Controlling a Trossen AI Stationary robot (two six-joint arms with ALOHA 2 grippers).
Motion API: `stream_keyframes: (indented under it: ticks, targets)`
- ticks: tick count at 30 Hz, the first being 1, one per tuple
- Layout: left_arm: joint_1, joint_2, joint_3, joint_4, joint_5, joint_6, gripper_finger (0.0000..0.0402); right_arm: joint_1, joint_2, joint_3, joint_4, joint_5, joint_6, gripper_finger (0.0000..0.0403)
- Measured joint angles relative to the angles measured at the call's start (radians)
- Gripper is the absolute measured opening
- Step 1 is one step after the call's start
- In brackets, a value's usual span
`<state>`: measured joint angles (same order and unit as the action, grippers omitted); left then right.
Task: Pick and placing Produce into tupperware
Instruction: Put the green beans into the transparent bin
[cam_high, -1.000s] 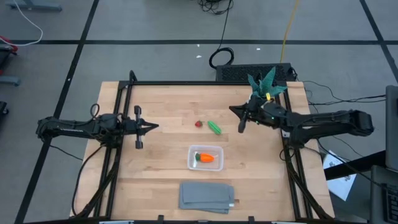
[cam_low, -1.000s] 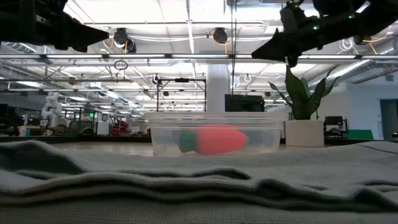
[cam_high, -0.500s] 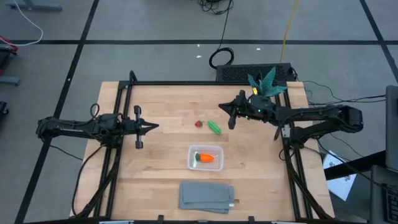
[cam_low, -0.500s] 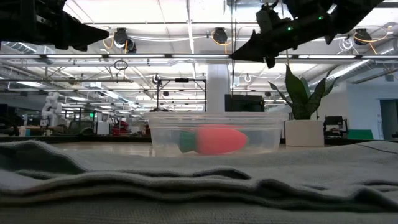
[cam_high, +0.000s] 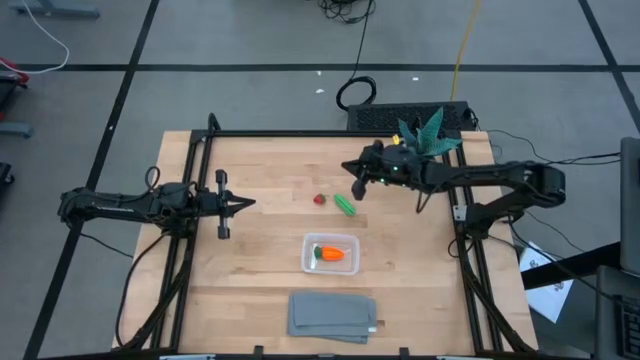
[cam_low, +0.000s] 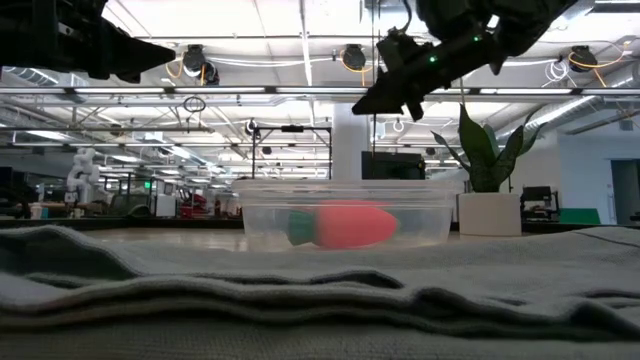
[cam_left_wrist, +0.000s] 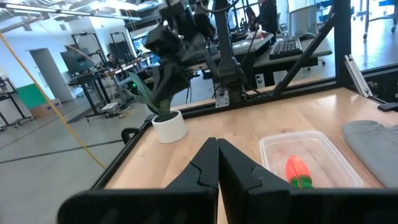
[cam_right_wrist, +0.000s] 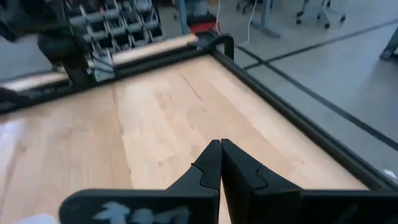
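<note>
Produce is split between two places: the orange carrot piece (cam_high: 330, 254) already lies inside the clear tupperware (cam_high: 331, 240), while the elongated green piece (cam_high: 345, 206) and the small round red piece (cam_high: 319, 199) sit loose on the wooden counter (cam_high: 260, 180), just beside each other and a little beyond the container. A grey folded cloth (cam_high: 333, 314) lies at the counter's near edge, apart from everything else.

The right hand (cam_high: 350, 184) hangs above the counter near the green piece, its fingers pressed together and holding nothing. The left hand (cam_high: 243, 203) waits over the left side of the counter, also closed and empty.

Judging from this, the green piece looks like the next target, and the main risk lies in the closed fingers: if the right hand descends without spreading them first, it will push or roll the piece instead of straddling it. The red piece sits so close that an opened finger could knock it away, and being round it would likely roll. The green piece lies at a slant, so a misaligned wrist could pinch it by one end and let it swing loose. The potted plant (cam_high: 424, 136) stands close behind the right arm, where a wide elbow swing might brush its leaves.
</note>
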<state>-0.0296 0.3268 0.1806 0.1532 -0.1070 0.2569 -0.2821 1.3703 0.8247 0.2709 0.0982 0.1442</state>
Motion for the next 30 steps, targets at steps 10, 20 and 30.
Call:
stream_keyframes:
  ticks: [10, 20, 30]
  targets:
    - [0.001, 0.000, 0.000, 0.000, -0.001, 0.000, 0.0001, -0.020, 0.024, 0.061, -0.094, -0.005, 0.003, 0.0000]
    - [0.001, 0.000, 0.000, 0.000, -0.007, 0.001, 0.0001, -0.032, 0.025, 0.157, -0.250, -0.052, 0.015, 0.0000]
    - [0.002, 0.000, 0.000, 0.008, -0.007, 0.001, 0.0001, -0.032, 0.136, 0.331, -0.471, -0.157, 0.003, 0.0000]
